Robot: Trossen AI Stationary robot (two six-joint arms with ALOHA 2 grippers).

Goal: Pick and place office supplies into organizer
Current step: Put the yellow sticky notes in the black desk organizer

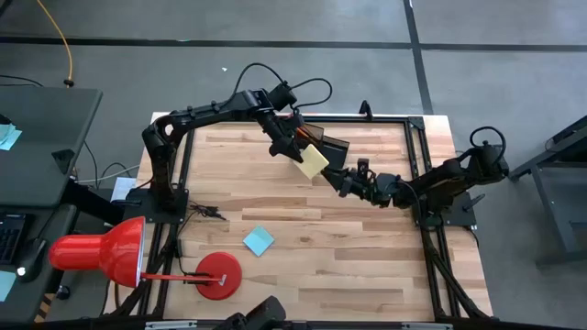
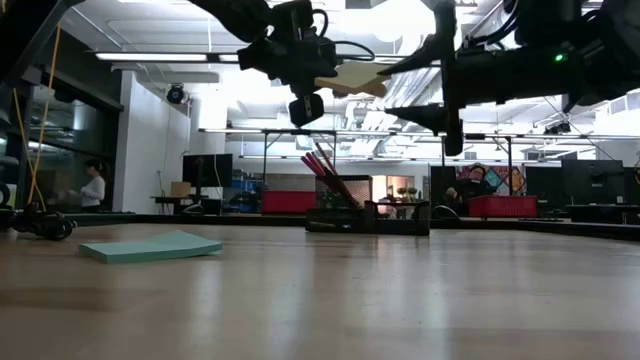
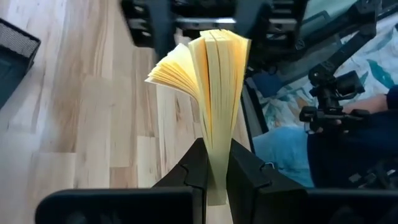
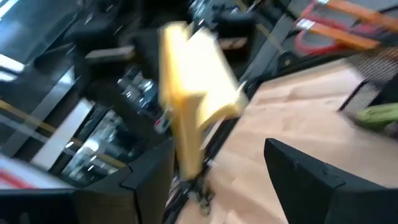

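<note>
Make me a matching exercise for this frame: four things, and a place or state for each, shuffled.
Things:
1. yellow sticky-note pad
2. blue sticky-note pad
3. right pincer
4. organizer

Places or states:
A. lies flat on the wooden table
B. open, beside the raised pad
C. pinched in the left pincer, above the table
D. at the table's far edge, pencils standing in it

Pairs: 1-C, 2-A, 3-B, 4-D

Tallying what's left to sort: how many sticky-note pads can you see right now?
2. The yellow pad is clamped in the left gripper above the table near the organizer; the blue pad lies flat on the table. Others may be hidden inside the organizer.
</note>
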